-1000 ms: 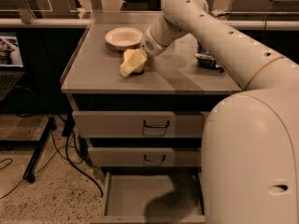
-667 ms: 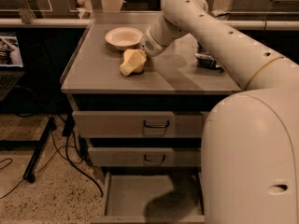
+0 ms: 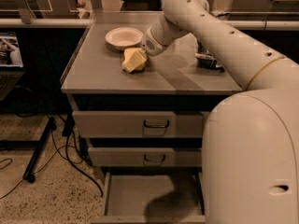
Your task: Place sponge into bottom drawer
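At the far left a screen [image 3: 9, 55] glows beside the desk [image 3: 93, 76], and dark cables [image 3: 60, 146] trail over the speckled floor below it. On the desk top, toward the back, sits a white bowl [image 3: 124, 36], and just in front of it and a little to its right lies the sponge [image 3: 132, 61], hidden beneath my gripper's yellowish fingers. My gripper [image 3: 142, 55] is down over the sponge, touching it or very nearly so; I cannot tell whether it is clenched on the sponge or released, since its own yellowish fingers hide the sponge. I judge the sponge light and soft: it should squash under pressure, not slip, so I would take it across its narrower middle, squeezing enough that it cannot sag out on the way down, and there is little risk of harming it. Further right on the desk lies a small dark object [image 3: 208, 60], well apart from the sponge. Under the desk top the two upper drawers are closed, and the bottom drawer [image 3: 131, 195] stands pulled out with a bare grey floor, partly in the shadow of my arm. The sponge is not yet in it.
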`<state>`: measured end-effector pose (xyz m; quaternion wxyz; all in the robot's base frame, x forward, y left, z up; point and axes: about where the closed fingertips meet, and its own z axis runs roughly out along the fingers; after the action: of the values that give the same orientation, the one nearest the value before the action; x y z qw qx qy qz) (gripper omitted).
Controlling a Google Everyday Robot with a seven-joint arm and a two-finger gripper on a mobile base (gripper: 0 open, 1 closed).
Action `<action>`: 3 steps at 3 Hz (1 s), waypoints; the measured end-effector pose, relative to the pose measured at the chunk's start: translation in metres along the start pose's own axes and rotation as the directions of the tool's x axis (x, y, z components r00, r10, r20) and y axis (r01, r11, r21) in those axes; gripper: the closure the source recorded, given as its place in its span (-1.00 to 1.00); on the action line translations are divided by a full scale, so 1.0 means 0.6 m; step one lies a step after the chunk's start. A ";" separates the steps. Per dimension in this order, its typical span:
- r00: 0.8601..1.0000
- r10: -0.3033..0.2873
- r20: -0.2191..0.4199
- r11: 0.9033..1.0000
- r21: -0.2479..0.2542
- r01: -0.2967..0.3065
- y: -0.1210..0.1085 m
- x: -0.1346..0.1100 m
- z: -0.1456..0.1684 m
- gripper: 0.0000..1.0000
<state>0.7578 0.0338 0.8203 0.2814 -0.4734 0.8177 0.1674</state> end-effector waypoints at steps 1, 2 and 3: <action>1.000 0.000 0.000 1.000 0.000 0.000 0.000 0.000 0.000 0.92; 1.000 0.000 0.000 1.000 0.000 0.000 0.000 -0.003 -0.004 1.00; 0.994 -0.101 0.033 0.993 -0.058 0.103 0.052 -0.015 -0.055 1.00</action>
<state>0.7241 0.0376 0.8522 0.2874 -0.5202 0.7828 0.1842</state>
